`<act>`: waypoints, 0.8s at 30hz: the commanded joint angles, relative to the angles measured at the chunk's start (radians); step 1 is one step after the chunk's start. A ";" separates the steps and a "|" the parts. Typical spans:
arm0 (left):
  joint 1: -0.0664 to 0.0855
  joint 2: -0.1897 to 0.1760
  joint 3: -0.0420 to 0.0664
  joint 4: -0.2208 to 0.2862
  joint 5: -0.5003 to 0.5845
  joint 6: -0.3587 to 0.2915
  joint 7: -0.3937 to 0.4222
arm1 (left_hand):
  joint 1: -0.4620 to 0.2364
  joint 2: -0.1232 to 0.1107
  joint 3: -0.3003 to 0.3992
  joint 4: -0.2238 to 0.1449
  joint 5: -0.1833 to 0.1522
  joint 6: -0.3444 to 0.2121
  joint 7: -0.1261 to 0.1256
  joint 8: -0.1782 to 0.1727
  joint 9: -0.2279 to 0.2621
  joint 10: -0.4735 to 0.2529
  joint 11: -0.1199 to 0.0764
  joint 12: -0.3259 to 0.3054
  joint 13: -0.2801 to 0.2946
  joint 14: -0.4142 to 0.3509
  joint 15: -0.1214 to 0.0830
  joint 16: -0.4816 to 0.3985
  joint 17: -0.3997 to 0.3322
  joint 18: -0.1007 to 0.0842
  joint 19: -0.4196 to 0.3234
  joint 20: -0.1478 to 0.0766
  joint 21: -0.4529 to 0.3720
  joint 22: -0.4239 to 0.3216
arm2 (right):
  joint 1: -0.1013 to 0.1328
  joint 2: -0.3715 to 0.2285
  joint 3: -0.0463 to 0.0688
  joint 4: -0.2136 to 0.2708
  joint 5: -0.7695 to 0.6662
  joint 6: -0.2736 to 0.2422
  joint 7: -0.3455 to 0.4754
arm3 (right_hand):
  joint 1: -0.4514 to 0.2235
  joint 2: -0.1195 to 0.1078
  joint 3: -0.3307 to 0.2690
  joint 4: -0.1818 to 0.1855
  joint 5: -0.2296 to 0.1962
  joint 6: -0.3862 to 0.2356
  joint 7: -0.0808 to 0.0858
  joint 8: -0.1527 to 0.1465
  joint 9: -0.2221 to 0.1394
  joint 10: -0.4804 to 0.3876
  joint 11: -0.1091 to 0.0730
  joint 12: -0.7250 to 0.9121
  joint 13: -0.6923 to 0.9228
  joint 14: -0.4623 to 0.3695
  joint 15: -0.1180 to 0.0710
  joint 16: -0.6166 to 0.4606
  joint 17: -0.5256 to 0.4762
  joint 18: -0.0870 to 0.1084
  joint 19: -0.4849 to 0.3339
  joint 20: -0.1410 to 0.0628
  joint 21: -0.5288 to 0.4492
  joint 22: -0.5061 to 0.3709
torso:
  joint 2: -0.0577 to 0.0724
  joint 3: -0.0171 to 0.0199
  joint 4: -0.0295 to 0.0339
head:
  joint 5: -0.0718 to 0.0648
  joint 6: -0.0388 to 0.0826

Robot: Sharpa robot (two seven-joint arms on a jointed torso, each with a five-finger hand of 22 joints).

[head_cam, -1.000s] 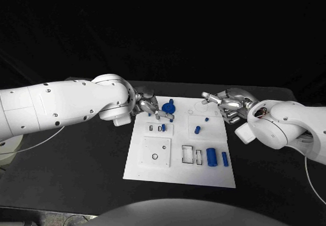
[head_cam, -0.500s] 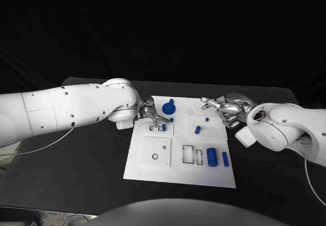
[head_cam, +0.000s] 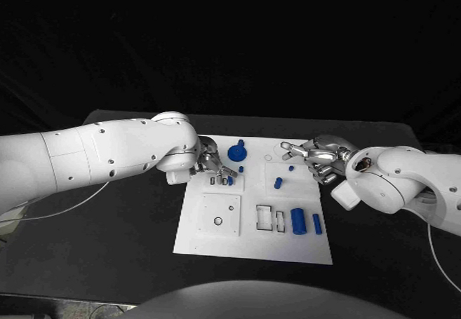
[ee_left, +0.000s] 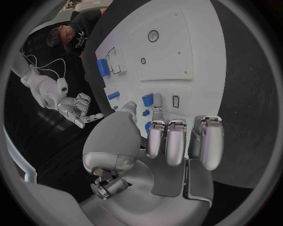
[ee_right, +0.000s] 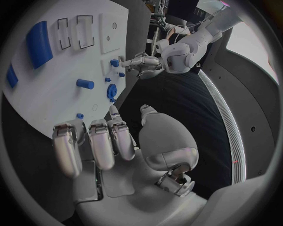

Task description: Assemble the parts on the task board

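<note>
Task board [head_cam: 250,244], mid-frame on black desk [head_cam: 106,246].
Left hand [head_cam: 214,166], fingers apart (nothing held), over blue peg [head_cam: 230,179]; right hand [head_cam: 313,157], fingers apart, empty, upper right corner.

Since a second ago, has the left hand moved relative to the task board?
Yes. In the head view the left hand has come down closer to the task board, near the small slots below the blue gear.

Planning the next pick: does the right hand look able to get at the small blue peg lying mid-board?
Probably yes. The right hand hovers open at the task board far right corner, and the blue peg lies just nearside of it with bare board between them.
</note>
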 commanded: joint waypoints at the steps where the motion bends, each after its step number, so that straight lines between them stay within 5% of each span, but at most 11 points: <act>1: -0.001 0.010 0.001 -0.007 0.027 0.020 -0.006 | 0.009 -0.006 -0.008 -0.001 0.005 -0.009 -0.002 0.005 0.004 0.106 -0.006 0.002 0.263 0.104 -0.008 0.003 0.263 -0.007 0.105 0.003 0.002 0.263 | -0.003 0.002 0.000 -0.002 -0.020 0.026 -0.020 | -0.005 0.005 -0.006 0.001 -0.003 -0.005 0.022 0.004 0.000 0.105 0.005 0.003 0.263 0.104 0.010 0.004 0.263 -0.014 0.105 0.008 0.004 0.263 | -0.001 0.0005 -0.0003 | -0.003 0.000; 14: -0.006 0.042 0.001 -0.040 0.028 0.020 -0.009 | 0.016 -0.020 -0.024 -0.002 0.010 -0.015 -0.003 0.010 0.031 0.106 -0.006 0.002 0.263 0.104 -0.009 0.003 0.263 -0.007 0.105 0.002 0.002 0.263 | -0.007 0.002 0.000 -0.003 -0.030 0.029 -0.032 | -0.004 0.006 -0.007 0.000 -0.002 -0.006 0.023 0.004 0.000 0.105 0.006 0.003 0.263 0.104 0.011 0.004 0.263 -0.014 0.105 0.009 0.004 0.263 | -0.002 0.0006 0.0016 | -0.011 0.000; 18: -0.010 0.060 0.001 -0.059 0.022 0.016 -0.017 | 0.049 -0.029 -0.023 -0.001 0.124 -0.024 -0.006 0.009 0.061 0.106 -0.009 0.002 0.263 0.104 -0.011 0.003 0.263 -0.007 0.105 0.000 0.002 0.263 | -0.008 0.003 0.000 -0.002 -0.030 0.032 -0.034 | -0.004 0.007 -0.007 0.000 -0.001 -0.006 0.023 0.004 0.000 0.105 0.006 0.003 0.263 0.104 0.011 0.004 0.263 -0.014 0.105 0.009 0.004 0.263 | -0.001 0.0003 0.0033 | -0.011 0.000; 24: -0.015 0.073 0.001 -0.076 -0.007 0.004 -0.028 | 0.062 -0.040 -0.023 -0.001 0.152 -0.027 -0.007 0.006 0.075 0.106 -0.010 0.002 0.263 0.104 -0.012 0.003 0.263 -0.007 0.105 -0.001 0.002 0.263 | -0.009 0.004 0.000 -0.001 -0.031 0.035 -0.036 | -0.004 0.007 -0.007 0.000 -0.001 -0.006 0.023 0.004 0.000 0.105 0.006 0.003 0.263 0.104 0.011 0.004 0.263 -0.014 0.105 0.009 0.004 0.263 | -0.002 0.0006 0.0022 | -0.011 0.000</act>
